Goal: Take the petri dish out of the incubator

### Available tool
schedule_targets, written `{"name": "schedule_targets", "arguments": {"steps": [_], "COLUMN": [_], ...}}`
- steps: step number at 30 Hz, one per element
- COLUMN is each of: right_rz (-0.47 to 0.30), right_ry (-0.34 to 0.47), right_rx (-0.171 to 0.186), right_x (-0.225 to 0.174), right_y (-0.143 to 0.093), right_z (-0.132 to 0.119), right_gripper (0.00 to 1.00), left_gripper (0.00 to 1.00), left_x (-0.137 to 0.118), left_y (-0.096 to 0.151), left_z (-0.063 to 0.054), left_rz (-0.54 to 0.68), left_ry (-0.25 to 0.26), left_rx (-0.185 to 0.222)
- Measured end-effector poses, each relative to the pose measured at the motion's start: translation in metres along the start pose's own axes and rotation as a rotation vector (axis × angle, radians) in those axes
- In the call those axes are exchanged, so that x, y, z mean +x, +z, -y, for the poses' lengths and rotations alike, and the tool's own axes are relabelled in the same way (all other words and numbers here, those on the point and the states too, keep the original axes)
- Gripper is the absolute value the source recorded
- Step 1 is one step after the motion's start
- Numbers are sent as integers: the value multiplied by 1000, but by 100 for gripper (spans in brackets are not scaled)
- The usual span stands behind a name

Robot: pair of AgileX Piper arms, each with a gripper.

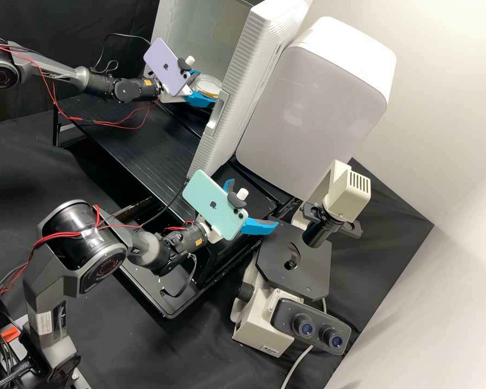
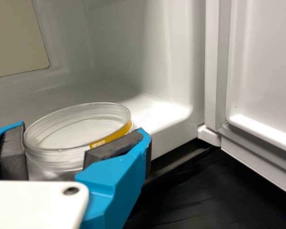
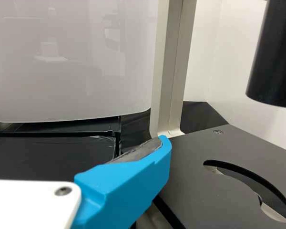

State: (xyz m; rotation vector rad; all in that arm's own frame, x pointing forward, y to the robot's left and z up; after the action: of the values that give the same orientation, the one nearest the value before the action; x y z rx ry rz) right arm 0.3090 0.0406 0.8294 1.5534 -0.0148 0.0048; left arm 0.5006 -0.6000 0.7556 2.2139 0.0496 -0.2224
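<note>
I have my left gripper (image 2: 69, 145) with its jaws clamped either side of the petri dish (image 2: 78, 125), at the front edge of the incubator (image 2: 148, 71) floor.

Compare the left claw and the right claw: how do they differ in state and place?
The left claw is shut on the petri dish; the right claw is open and empty. The left claw is at the open incubator; the right claw hangs beside the microscope stage. The left claw's arm carries a purple phone, the right claw's a mint-green phone. Both are white with blue fingers.
</note>
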Motion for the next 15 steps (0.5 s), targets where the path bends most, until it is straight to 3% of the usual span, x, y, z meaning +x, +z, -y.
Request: {"name": "schedule_targets", "arguments": {"steps": [10,15], "right_rz": [0,0], "right_ry": [0,0], "right_rx": [0,0], "right_x": [0,0], "right_y": [0,0], "right_z": [0,0], "right_gripper": [100,100], "left_gripper": [0,0], "left_x": [-13,-29], "left_y": [0,3], "left_z": [8,4], "left_rz": [35,76], "left_ry": [15,2], "left_rx": [-9,-23]}}
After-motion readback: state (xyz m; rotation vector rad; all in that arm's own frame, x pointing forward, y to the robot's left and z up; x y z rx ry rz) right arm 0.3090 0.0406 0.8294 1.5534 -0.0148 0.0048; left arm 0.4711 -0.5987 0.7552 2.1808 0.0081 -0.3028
